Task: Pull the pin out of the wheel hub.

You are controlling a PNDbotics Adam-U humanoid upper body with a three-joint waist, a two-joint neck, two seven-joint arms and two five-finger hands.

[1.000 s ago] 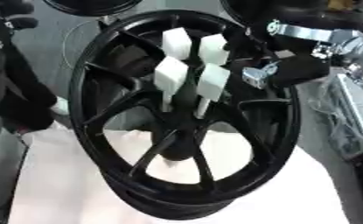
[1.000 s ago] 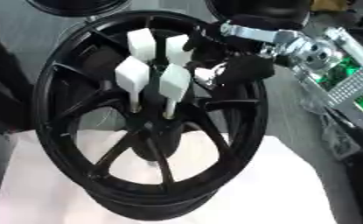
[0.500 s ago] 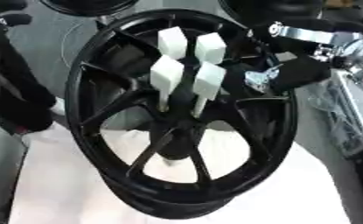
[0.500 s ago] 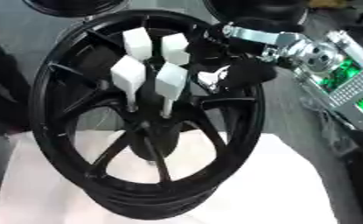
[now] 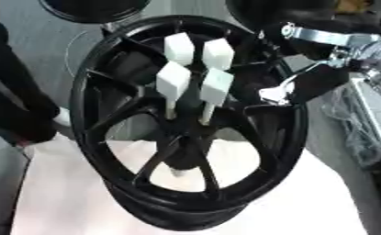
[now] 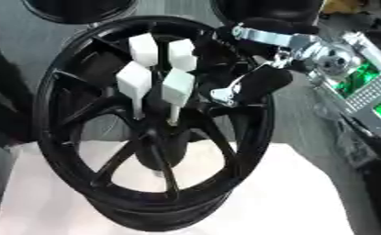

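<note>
So far, judging from the left eye view, no pin has come out: the black wheel hub (image 5: 189,124) stands tilted on the white surface (image 5: 322,202), and four white block-headed pins (image 5: 195,69) sit in a cluster above its centre, their thin stems running down toward the hub's middle. The right robot hand (image 5: 294,89) reaches in from the upper right and lies over the rim just beside the cluster. It is near the right-hand pins but does not hold one that I can make out. Whether its fingers are spread or curled I cannot tell; the dark fingers merge with the dark spokes.

Turning to the right eye view, the same four pins show with the upper right pin nearest the right robot hand (image 6: 254,87). A silver part on the hand sits just beside the lower right pin's head, with a narrow gap between them. The left robot hand appears in neither view. By my reading, the whole pull is yet to be done: close on a pin, grip it, draw it along its stem away from the hub.
</note>
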